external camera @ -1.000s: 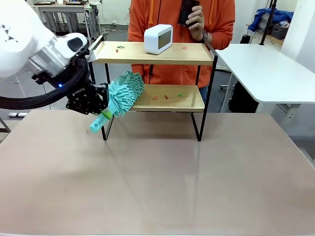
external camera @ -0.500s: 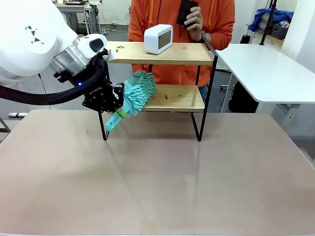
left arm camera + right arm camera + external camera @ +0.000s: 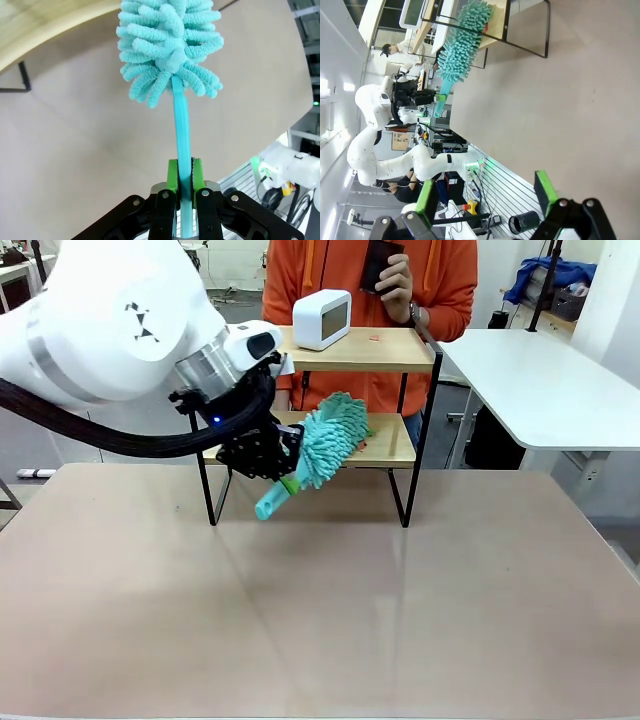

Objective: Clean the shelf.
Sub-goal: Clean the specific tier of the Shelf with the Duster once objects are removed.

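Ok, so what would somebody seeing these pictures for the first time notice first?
Most likely the fluffy teal duster, its head at the lower board of the shelf on the far side of the table. The left gripper is shut on the duster's handle. Behind the shelf stands a person in an orange top, and a white box-like device sits on the upper board.

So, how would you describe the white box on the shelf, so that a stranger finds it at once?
Find the shelf at the table's far side, before the person in orange. Near the middle of its top board stands a white box with rounded corners and a pale grey front. It is the one big thing there; beside it lie just tiny scraps.
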Tool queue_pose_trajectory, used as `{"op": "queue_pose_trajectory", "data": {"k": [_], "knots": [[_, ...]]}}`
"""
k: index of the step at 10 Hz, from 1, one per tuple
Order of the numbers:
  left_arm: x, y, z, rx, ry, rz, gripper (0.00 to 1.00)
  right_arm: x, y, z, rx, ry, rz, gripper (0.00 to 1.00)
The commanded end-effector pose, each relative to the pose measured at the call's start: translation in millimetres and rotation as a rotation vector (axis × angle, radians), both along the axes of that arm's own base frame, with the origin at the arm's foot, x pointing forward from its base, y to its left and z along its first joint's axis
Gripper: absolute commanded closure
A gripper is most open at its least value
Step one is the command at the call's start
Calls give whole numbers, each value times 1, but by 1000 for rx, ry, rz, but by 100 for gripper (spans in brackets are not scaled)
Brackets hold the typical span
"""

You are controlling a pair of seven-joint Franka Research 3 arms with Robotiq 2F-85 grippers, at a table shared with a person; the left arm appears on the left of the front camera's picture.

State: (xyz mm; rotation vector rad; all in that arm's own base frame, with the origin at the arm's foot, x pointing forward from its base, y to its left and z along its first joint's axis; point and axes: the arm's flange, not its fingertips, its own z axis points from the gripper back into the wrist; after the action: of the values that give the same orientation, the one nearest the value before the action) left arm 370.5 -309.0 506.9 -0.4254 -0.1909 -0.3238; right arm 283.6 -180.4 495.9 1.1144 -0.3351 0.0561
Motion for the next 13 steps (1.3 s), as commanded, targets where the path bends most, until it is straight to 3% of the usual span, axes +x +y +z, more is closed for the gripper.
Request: {"op": "queue_pose_trajectory", "data": {"k": [1, 4, 5, 6, 10, 13], "knots": [[-1, -10, 10, -4, -5, -52, 88, 2, 1, 1, 12, -32, 5, 0], [-21, -8, 16, 9, 41, -262, 88, 2, 1, 1, 12, -32, 5, 0], [-34, 6, 18, 41, 54, -363, 88, 2, 1, 1, 12, -32, 5, 0], [-46, 24, 20, 45, 65, -392, 88, 2, 1, 1, 12, -32, 5, 0], [-82, 95, 30, 13, 11, -290, 88, 2, 1, 1, 12, -32, 5, 0], [-87, 101, 32, -41, 21, -309, 88, 2, 1, 1, 12, -32, 5, 0]]}}
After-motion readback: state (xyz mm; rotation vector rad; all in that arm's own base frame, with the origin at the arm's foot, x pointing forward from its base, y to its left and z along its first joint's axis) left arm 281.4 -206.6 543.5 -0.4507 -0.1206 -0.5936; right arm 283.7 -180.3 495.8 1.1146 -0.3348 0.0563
